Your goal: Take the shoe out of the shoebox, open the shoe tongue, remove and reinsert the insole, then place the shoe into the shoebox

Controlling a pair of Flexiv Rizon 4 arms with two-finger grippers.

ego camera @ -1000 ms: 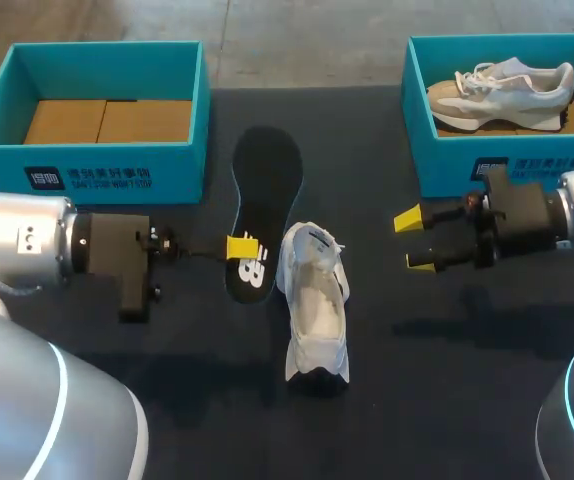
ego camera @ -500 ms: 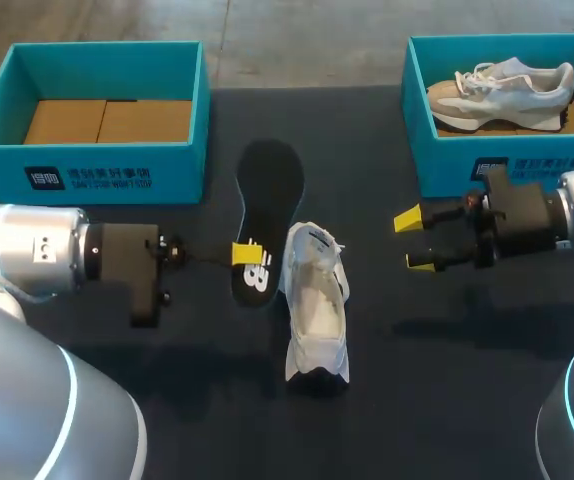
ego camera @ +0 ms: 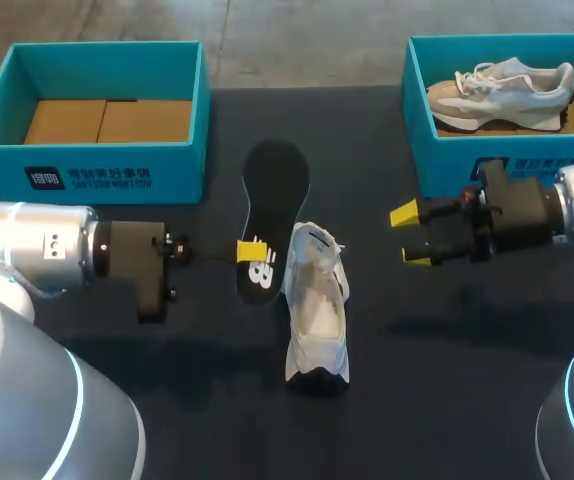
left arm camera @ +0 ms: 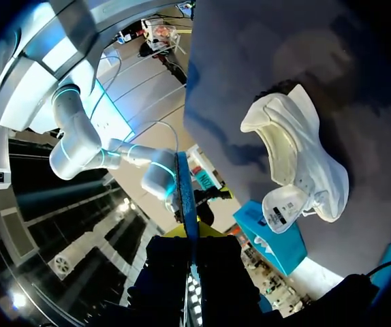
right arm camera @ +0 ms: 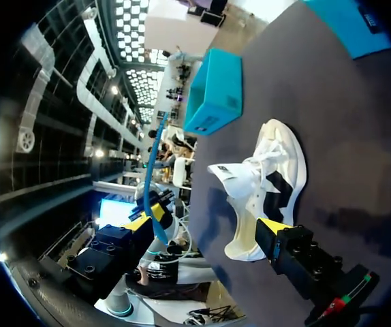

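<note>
head view: the white shoe [ego camera: 317,310] lies on the table [ego camera: 447,380] near its middle, running lengthwise between the far and near edges, with its tongue [ego camera: 312,242] folded open at the far end and its mouth gaping upward. just beside it, toward the left edge, the black insole [ego camera: 272,195] lies outside the shoe. the left pincer [ego camera: 252,250] is clenched on the insole's near end; in the left wrist view the insole [left arm camera: 184,187] shows edge-on between the fingers, with the shoe [left arm camera: 304,160] off to one side. the right pincer [ego camera: 407,236] hangs released and holds nothing, toward the right edge and apart from the shoe. a teal left shoebox [ego camera: 97,170] stands at the far left corner, lined with cardboard [ego camera: 107,120]. a teal right shoebox [ego camera: 447,160] at the far right corner holds a second shoe [ego camera: 502,85].
</note>
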